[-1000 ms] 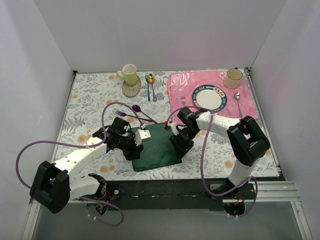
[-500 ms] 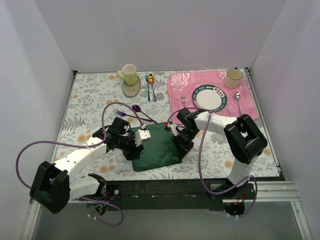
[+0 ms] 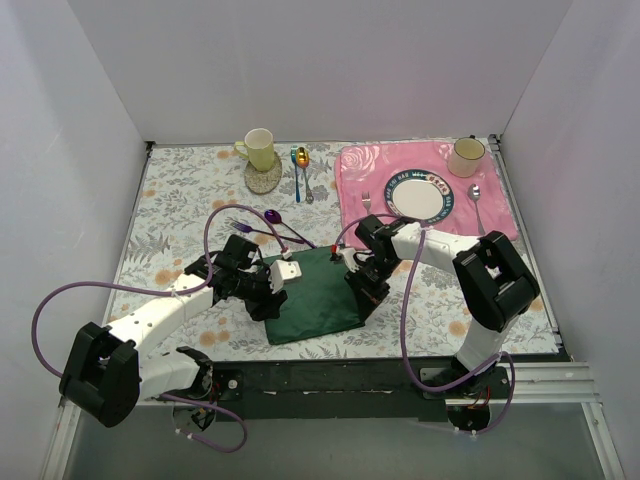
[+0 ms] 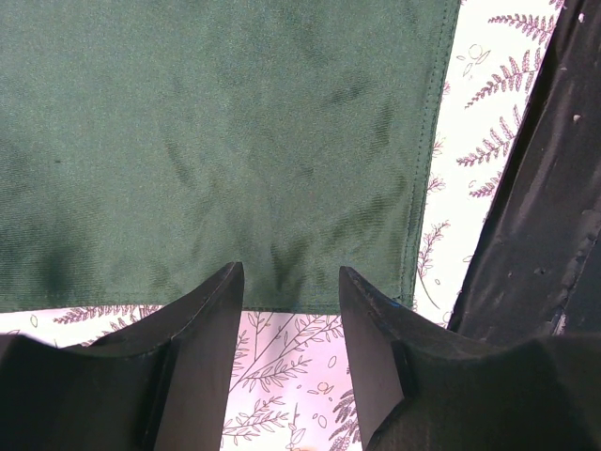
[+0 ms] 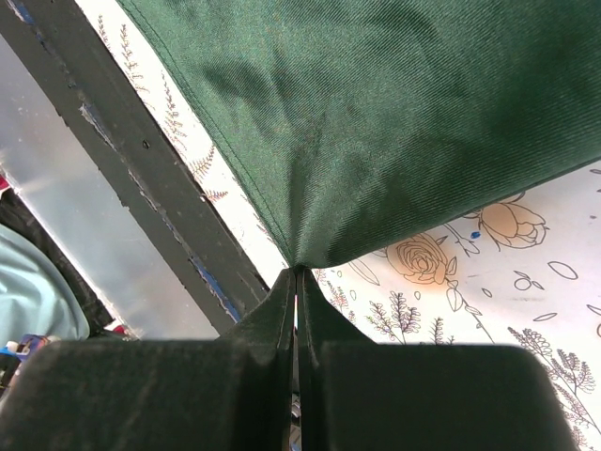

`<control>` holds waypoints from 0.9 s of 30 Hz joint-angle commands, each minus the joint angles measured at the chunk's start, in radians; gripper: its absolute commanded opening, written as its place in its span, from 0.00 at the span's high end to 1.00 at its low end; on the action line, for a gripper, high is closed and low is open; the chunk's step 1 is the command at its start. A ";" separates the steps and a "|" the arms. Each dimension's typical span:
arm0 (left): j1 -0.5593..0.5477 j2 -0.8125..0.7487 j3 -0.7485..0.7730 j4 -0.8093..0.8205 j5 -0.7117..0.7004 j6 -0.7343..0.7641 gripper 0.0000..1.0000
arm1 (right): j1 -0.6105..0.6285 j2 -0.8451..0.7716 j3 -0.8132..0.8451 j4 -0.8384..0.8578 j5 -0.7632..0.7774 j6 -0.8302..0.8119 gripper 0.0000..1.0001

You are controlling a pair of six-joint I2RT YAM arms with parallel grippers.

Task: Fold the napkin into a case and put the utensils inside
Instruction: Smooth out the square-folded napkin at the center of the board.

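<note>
The dark green napkin (image 3: 315,295) lies folded flat on the flowered tablecloth, between my two arms. My right gripper (image 3: 364,291) is at its near right corner and is shut on that corner (image 5: 299,268), so the cloth puckers up into the jaws. At the napkin's left edge (image 4: 216,160) my left gripper (image 3: 268,292) stands open, its fingertips (image 4: 230,277) just over the hem with the napkin's edge between them. The purple spoon (image 3: 273,216) and purple fork (image 3: 238,227) lie side by side on the table behind the left arm.
A yellow mug (image 3: 259,148) on a coaster stands at the back, with blue and gold spoons (image 3: 300,165) beside it. The pink placemat (image 3: 350,185) at back right carries a plate (image 3: 419,193), a cup (image 3: 466,155), a silver fork and a silver spoon (image 3: 476,200). The black table rail (image 5: 141,178) runs close to the napkin's near edge.
My right gripper has closed on the napkin's near right corner; it was open a second ago. The left arm has stayed put.
</note>
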 commanded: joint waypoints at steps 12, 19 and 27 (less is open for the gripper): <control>0.116 -0.034 0.059 0.059 0.139 -0.134 0.12 | -0.005 -0.025 0.071 -0.066 0.077 -0.040 0.67; 0.262 -0.049 0.242 0.204 0.137 -0.565 0.02 | -0.054 -0.233 0.239 -0.031 0.143 -0.126 0.20; 0.264 0.104 0.369 0.332 0.139 -0.834 0.02 | -0.055 -0.384 0.126 0.645 0.247 -0.019 0.02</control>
